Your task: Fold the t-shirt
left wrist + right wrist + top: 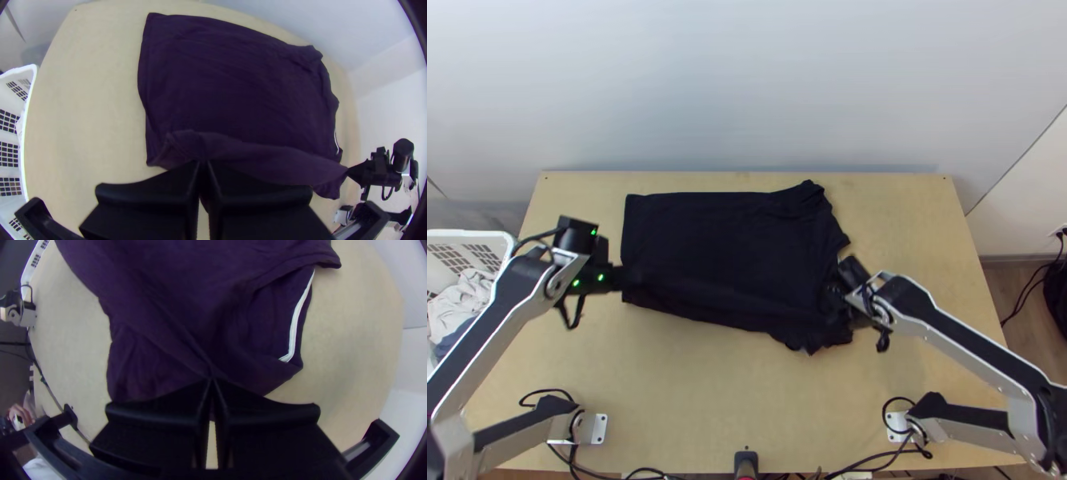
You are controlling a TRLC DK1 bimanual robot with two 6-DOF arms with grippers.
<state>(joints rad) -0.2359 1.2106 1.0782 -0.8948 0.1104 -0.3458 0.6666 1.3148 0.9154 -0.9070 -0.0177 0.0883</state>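
The black t-shirt [723, 240] lies spread across the table's far middle, its near edge lifted into a long fold between both grippers. At the shirt's left edge my left gripper [623, 278] is shut on cloth; in the left wrist view the same gripper [203, 165] pinches the hem part of the shirt [231, 89]. By the collar end on the right, my right gripper [837, 290] holds the cloth. In the right wrist view that gripper [212, 384] is shut on the shirt [178, 306], beside a white neck tape.
A white basket [475, 236] with clothes stands left of the table [683, 384]. A dark object [745, 462] sits at the near edge, with cables beside it. Bare wood lies in front of the shirt. In the right wrist view, a person's hand [20, 413] shows.
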